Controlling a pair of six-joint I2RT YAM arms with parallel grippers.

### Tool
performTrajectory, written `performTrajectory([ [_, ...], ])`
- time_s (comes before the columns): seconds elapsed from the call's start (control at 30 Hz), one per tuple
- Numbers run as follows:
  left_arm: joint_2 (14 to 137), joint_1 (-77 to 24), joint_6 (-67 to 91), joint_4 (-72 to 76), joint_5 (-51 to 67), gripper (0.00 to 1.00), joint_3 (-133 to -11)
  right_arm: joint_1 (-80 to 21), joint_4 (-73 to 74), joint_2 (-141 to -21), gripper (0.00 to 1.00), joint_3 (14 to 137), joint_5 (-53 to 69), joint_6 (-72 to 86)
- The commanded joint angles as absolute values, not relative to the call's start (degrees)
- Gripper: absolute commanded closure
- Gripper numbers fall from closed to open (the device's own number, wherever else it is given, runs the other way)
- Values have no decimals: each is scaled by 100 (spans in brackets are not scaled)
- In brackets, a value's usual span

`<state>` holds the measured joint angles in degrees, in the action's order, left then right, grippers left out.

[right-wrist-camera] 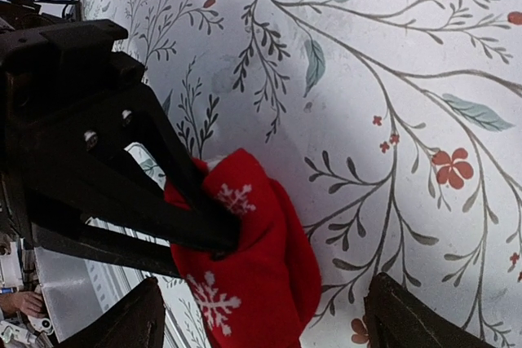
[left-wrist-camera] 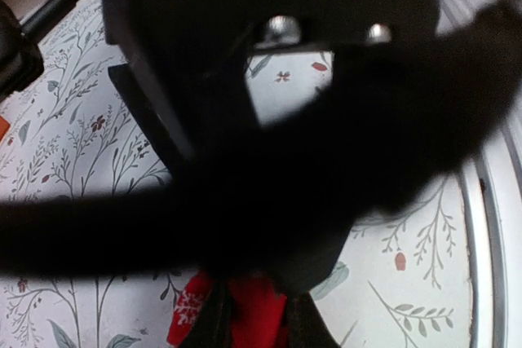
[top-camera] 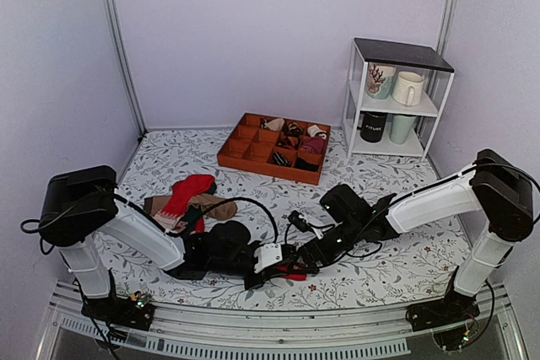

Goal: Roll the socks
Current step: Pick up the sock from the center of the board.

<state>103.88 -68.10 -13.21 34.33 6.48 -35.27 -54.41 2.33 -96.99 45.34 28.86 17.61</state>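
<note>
Right gripper point(right-wrist-camera: 269, 321) astride socks point(right-wrist-camera: 265, 270), left gripper point(right-wrist-camera: 214, 230) pinching

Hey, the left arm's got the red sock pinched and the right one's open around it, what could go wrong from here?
1. The left gripper pinches only one edge of the red socks; the loose rest could sag open and undo the roll.
2. The right gripper stands wide open right around that pinch, so closing might strike the other gripper instead of catching cloth.
</note>
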Motion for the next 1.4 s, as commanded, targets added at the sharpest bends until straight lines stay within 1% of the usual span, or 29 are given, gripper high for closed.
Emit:
performTrajectory([
  [0.0, 10815, -6855, -1228, 2150, 503, 85, -3331, -5557, -51, -10074, 16, 4420, 2992, 1923],
  [0.1, 10817, -6855, -1230, 2127, 502, 85, -3340, -5713, -75, -10189, 21, 4447, 3104, 1954],
  [0.23, 10826, -6855, -1213, 2122, 509, 85, -3340, -5785, -180, -10332, 37, 4418, 3373, 2083],
  [0.4, 10877, -6849, -1220, 2136, 519, 85, -3371, -5790, -186, -10357, 49, 4332, 3290, 2144],
  [0.53, 10890, -6847, -1225, 2139, 515, 85, -3388, -5792, -187, -10504, 65, 4399, 3245, 2152],
  [0.6, 10890, -6853, -1225, 2135, 512, 85, -3381, -5792, -189, -10590, 71, 4456, 3255, 2161],
  [0.67, 10884, -6851, -1230, 2119, 489, 85, -3384, -5784, -185, -10644, 82, 4482, 3254, 2158],
  [0.73, 10885, -6846, -1175, 2082, 425, 85, -3413, -5783, -185, -10658, 90, 4494, 3202, 2153],
  [0.77, 10873, -6847, -1153, 2075, 363, 82, -3425, -5783, -185, -10641, 98, 4483, 3134, 2160],
  [0.83, 10775, -6839, -1108, 2156, 206, 66, -3374, -5759, -201, -10552, 100, 4433, 2991, 2186],
  [0.87, 10673, -6846, -1104, 2239, 131, 46, -3311, -5731, -220, -10497, 100, 4399, 2926, 2201],
  [0.9, 10530, -6840, -1111, 2335, 55, 19, -3219, -5689, -250, -10437, 100, 4375, 2913, 2217],
  [0.93, 10354, -6837, -1116, 2429, -51, 3, -3120, -5655, -250, -10385, 100, 4354, 2901, 2226],
  [0.97, 10169, -6837, -1132, 2476, -206, 1, -3028, -5611, -252, -10328, 100, 4336, 2869, 2238],
  [1.07, 9542, -6810, -1154, 2471, -761, 1, -2767, -5506, -238, -10124, 100, 4325, 2813, 2256],
  [1.17, 8742, -6765, -1064, 2412, -985, 0, -2496, -5356, -217, -9829, 100, 4418, 2813, 2278],
  [1.37, 7525, -6570, -660, 2470, -1315, 0, -2004, -5022, 219, -9330, 100, 5274, 2545, 2072],
])
